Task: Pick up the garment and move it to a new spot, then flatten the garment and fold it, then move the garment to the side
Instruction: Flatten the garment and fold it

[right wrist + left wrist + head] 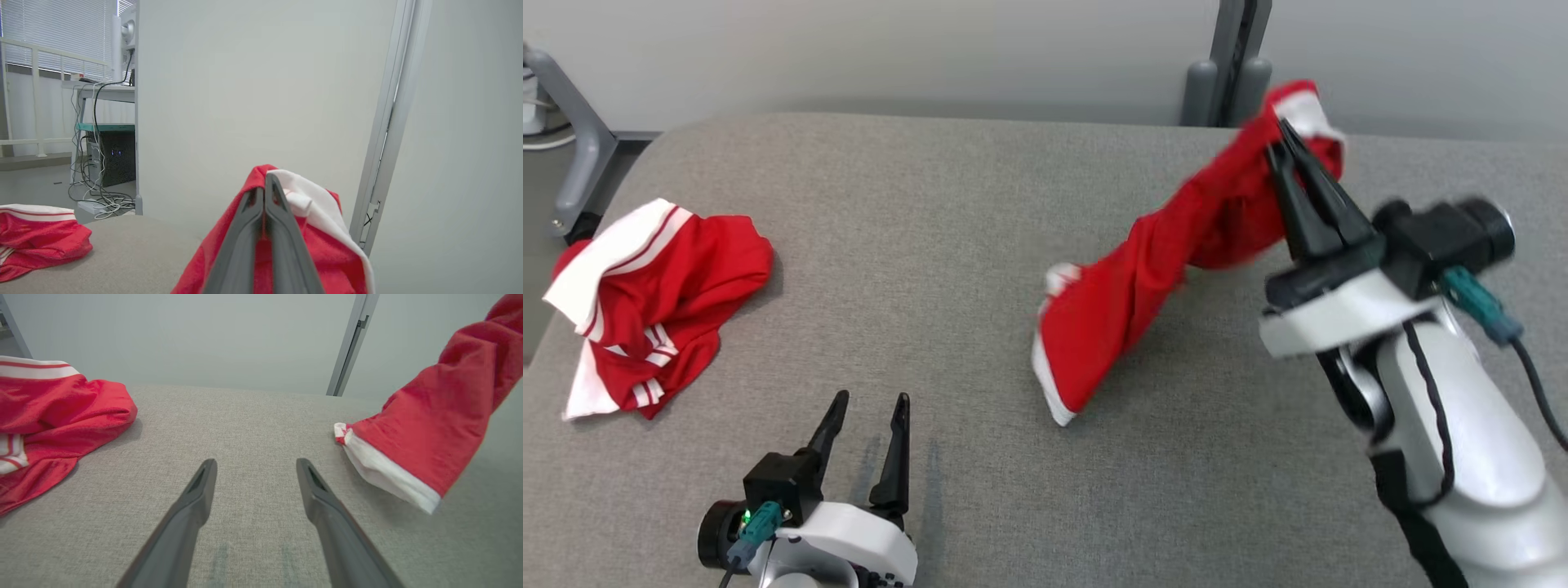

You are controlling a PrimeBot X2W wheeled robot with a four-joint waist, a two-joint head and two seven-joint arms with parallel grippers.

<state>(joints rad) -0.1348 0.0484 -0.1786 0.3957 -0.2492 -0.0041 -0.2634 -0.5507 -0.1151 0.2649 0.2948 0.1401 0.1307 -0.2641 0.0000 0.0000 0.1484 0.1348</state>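
Garment is pinched by fully closed right gripper at 1 o'clock; long axis runs to 7 o'clock, hem on table. Left gripper is spread wide, empty; hem is seen at its 2 o'clock.

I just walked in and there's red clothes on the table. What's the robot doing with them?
The robot's right gripper is shut on one end of a red garment and holds it up above the grey table. The garment's white-edged lower end hangs down close to the tabletop. The left gripper is open, low over the table, holding nothing. A second red and white garment lies crumpled at the left.
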